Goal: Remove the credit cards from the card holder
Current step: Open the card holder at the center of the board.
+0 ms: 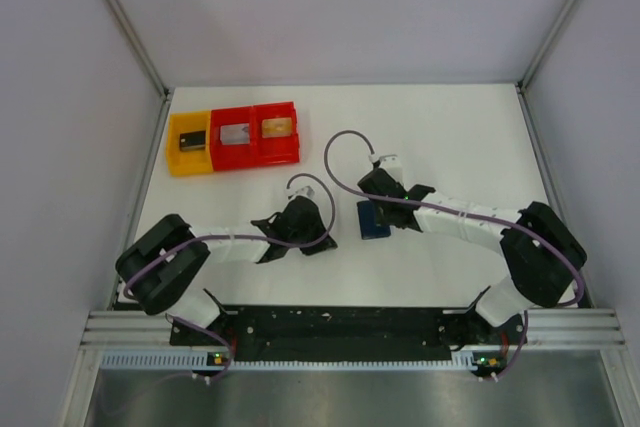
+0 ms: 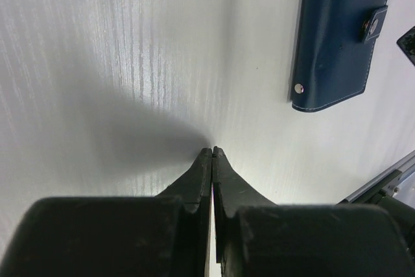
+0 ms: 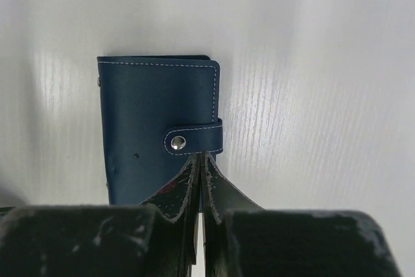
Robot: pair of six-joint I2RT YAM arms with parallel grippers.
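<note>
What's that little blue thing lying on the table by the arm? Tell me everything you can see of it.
The card holder is a small, flat, navy-blue wallet, leather-like, with pale stitching along its edges. It lies flat and folded shut on the white table, its clasp tab snapped down by a silvery stud. Small rivets show along the spine edge. No cards are visible. The right gripper, fingers shut, has its tips right at the tab; whether they touch it is unclear.

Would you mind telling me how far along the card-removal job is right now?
Nothing done yet: the card holder lies closed, clasp tab snapped, no cards out. In hand: the right gripper, jaws shut, sits at that tab. Remaining: unsnapping, opening, pulling cards.
</note>
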